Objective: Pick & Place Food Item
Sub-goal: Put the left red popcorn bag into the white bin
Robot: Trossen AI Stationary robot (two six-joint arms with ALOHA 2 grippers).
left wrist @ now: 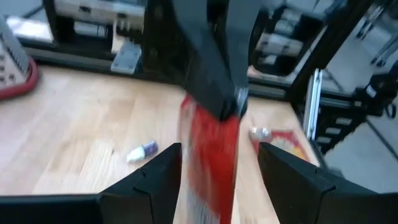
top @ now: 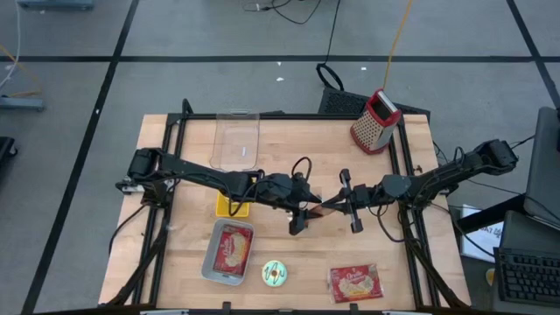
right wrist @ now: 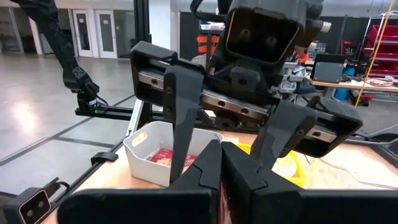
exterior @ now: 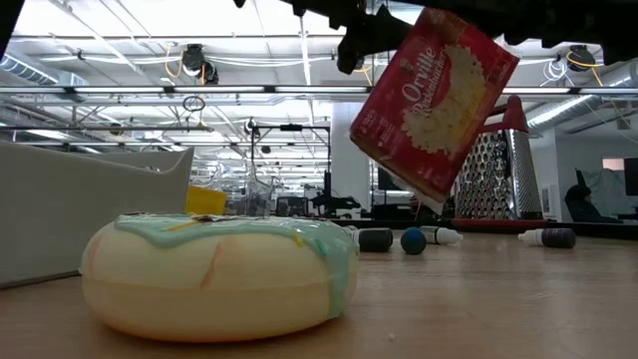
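A red popcorn box (exterior: pixel 434 100) hangs tilted in the air over the middle of the table and shows as a red sliver (top: pixel 325 205) between the two grippers. My right gripper (top: pixel 331 205) reaches in from the table's right and is shut on the box. My left gripper (top: pixel 302 215) comes from the table's left and is open. In its wrist view its two fingers stand on either side of the box (left wrist: pixel 210 155) with a gap on each side. In the right wrist view my own shut fingers (right wrist: pixel 211 165) hide the box. My right gripper pinches the box between its two fingers (left wrist: pixel 214 74) at the box's upper end (left wrist: pixel 211 109). It reaches in roughly level from the table's right. The box is lifted clear of the table and hangs tilted below the fingers.
A green-iced donut (top: pixel 276 274) lies near the table's near edge, large in the low view (exterior: pixel 219 274). A grey tray (top: pixel 213 262) holds a red packet. Also here: a yellow item (top: pixel 229 206), a clear container (top: pixel 237 140), a grater (top: pixel 376 121) and another red packet (top: pixel 354 283).
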